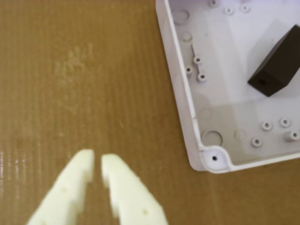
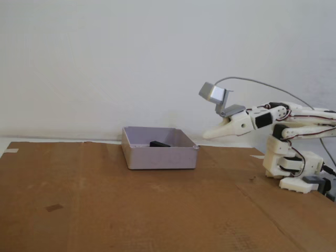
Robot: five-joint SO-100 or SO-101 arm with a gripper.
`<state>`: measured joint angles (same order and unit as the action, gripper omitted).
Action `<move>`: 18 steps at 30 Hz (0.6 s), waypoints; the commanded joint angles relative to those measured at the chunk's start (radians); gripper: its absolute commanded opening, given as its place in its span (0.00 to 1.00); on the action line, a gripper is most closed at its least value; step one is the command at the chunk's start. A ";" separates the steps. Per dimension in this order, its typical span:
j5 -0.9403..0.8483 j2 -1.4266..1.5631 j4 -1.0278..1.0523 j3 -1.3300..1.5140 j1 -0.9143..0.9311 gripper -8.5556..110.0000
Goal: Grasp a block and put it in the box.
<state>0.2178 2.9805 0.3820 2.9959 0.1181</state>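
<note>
In the wrist view the end effector [image 1: 97, 161] hangs nearly closed and empty over brown cardboard [image 1: 93, 93]. The block [image 1: 276, 63] lies tilted inside the box [image 1: 187, 101]. The fixed view alone shows the grey camera housing [image 2: 212, 93].

Small matte black block [image 1: 277, 63], rectangular, lying inside the box [image 1: 187, 101] and tilted, 1 end face with a small round hole turned toward the wrist camera. In the fixed view, block [image 2: 159, 144] only partly visible above the near wall, toward the back of the box [image 2: 160, 156]. Pale lavender-grey box, shallow, square, low walls, rimmed corners with a screw hole, several small round posts on its floor. Resting flat on brown corrugated cardboard, open side up.
</note>
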 commanded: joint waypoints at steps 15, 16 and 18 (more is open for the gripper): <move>0.005 0.158 -0.043 0.153 -0.106 0.07; 0.005 0.169 -0.043 0.163 -0.106 0.07; 0.005 0.187 -0.031 0.163 -0.104 0.07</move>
<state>0.2178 3.1155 0.3820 3.1078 0.0123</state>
